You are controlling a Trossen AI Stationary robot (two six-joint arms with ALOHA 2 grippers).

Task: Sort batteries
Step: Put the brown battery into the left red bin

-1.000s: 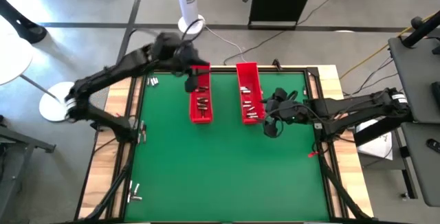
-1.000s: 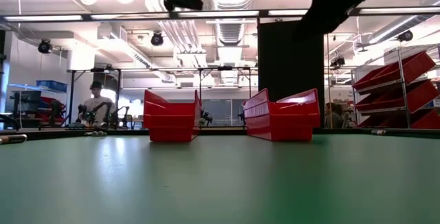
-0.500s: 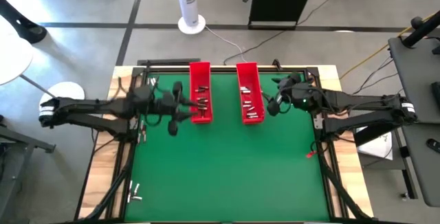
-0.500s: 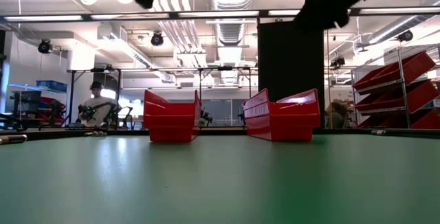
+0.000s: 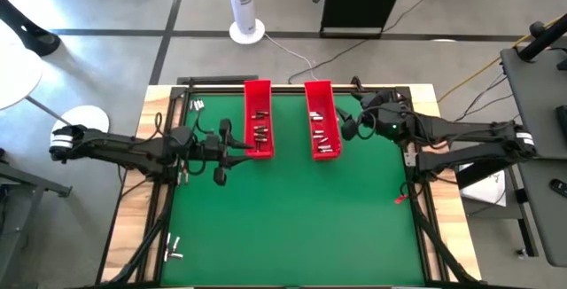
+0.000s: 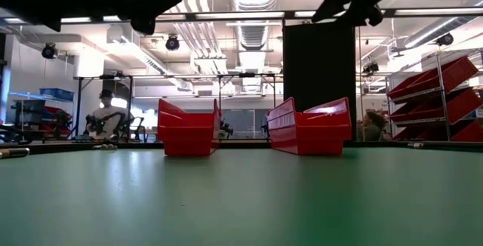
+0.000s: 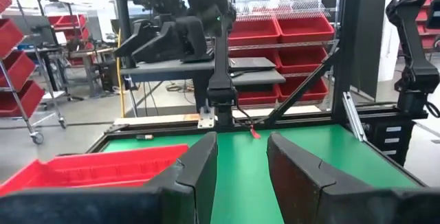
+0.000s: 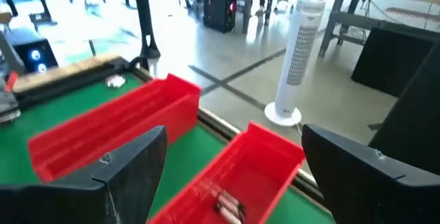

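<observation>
Your left gripper [image 5: 221,152] hangs above the green surface [image 5: 292,218], just left of the left tray [image 5: 258,119]. In the left wrist view its jaws stand a little apart with nothing between them; only green mat shows in the gap.

Your right gripper [image 5: 347,122] hangs just right of the right tray [image 5: 322,119], near that tray's middle. Its jaws are spread wide and hold nothing: in the right wrist view both fingers [image 8: 130,162] frame open space, with the two trays lying beyond them.

The two red trays stand side by side at the far half of the surface, long sides parallel, with a strip of green between them. Each one holds batteries: a cluster lies in the left tray [image 5: 260,133], and another lies in the right tray [image 5: 322,135]. In the right wrist view a few batteries [image 8: 227,202] show on the floor of the nearer tray.

More batteries lie on the mat: a few by the far left corner [image 5: 197,105] and a few by the near left corner [image 5: 174,249], inside the black frame.

In the low view both arms show only as dark shapes at the top edge, above the trays.
</observation>
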